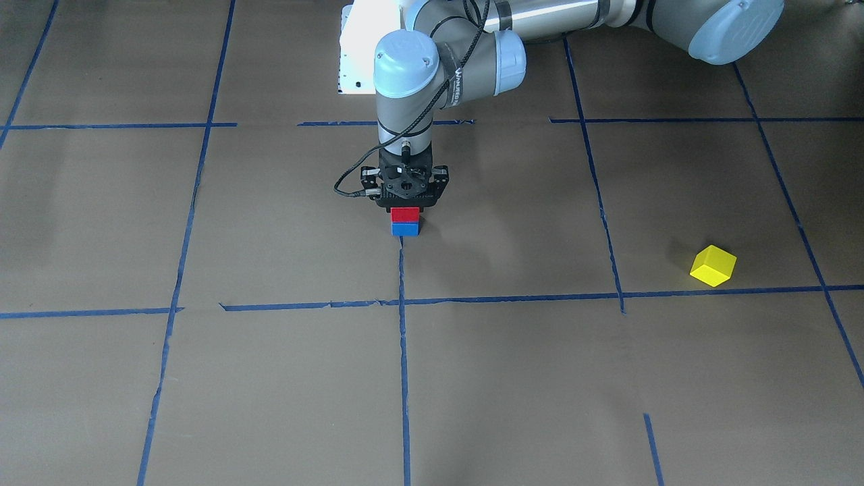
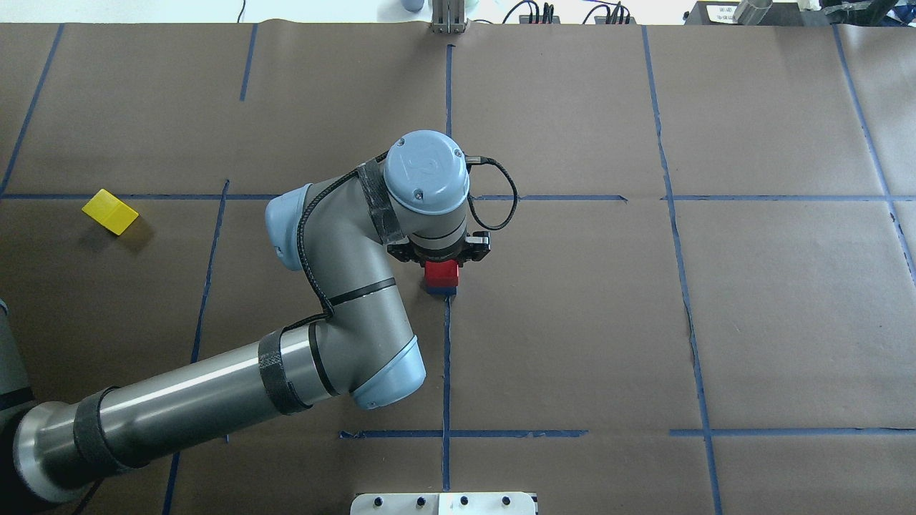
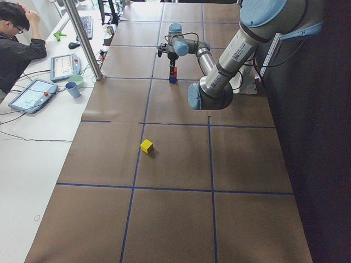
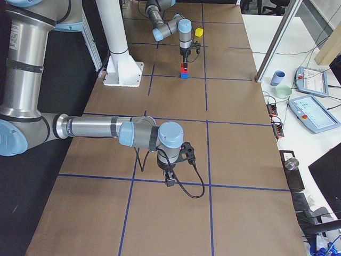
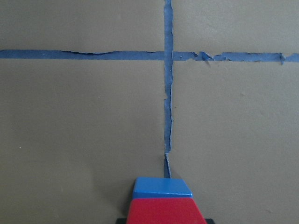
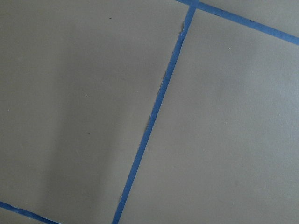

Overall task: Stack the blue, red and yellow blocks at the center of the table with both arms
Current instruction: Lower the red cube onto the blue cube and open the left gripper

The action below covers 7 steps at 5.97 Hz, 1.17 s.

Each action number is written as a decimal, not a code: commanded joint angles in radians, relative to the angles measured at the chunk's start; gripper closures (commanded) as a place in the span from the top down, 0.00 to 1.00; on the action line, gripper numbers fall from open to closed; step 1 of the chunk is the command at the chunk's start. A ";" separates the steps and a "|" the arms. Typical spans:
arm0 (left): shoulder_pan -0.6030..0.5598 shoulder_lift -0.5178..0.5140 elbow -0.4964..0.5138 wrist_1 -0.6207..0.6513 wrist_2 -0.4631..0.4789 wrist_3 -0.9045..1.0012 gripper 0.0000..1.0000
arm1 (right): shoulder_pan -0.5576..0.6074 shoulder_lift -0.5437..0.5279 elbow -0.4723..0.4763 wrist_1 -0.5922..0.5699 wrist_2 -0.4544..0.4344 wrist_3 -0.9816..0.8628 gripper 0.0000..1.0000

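A: Started with the brown-papered table [image 2: 787,322], gridded in blue tape [image 2: 446,357]. Then the left arm [image 2: 215,400], reaching in from the robot-side edge out to the middle. Any luck spotting the right arm [image 4: 90,128]?

B: Only caught it in the right-end view, stretched out low toward the table's right end. Couldn't tell the opening of the right gripper [image 4: 169,180], hanging just above a tape line; got nothing but paper and tape from its wrist camera.

A: Fair. Found the left gripper [image 1: 405,210] pointing straight down over the table's middle, well apart from every edge, clamped snug on the sides of the red block [image 1: 405,215].

B: Yep, and saw that red block sitting squarely on the blue block [image 1: 406,229], touching, right at the end of a tape line.

A: Spotted the yellow block [image 1: 713,266] too?

B: Yeah, lying alone near the table's left end, a bit nearer the operators' edge than the robot's, well apart from the other two, turned askew to the tape.
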 commanded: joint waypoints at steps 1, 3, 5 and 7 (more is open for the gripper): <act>0.001 0.002 0.004 -0.004 0.000 0.000 0.44 | 0.000 0.000 0.000 0.000 0.000 0.000 1.00; 0.001 0.003 0.004 -0.004 0.000 0.000 0.85 | 0.000 0.000 0.000 0.000 0.000 0.000 1.00; 0.004 0.002 -0.007 -0.002 0.000 0.002 1.00 | 0.000 0.000 0.000 0.000 0.000 0.000 1.00; -0.021 0.011 -0.081 0.015 -0.008 0.008 1.00 | 0.000 0.000 0.000 0.000 0.000 0.000 1.00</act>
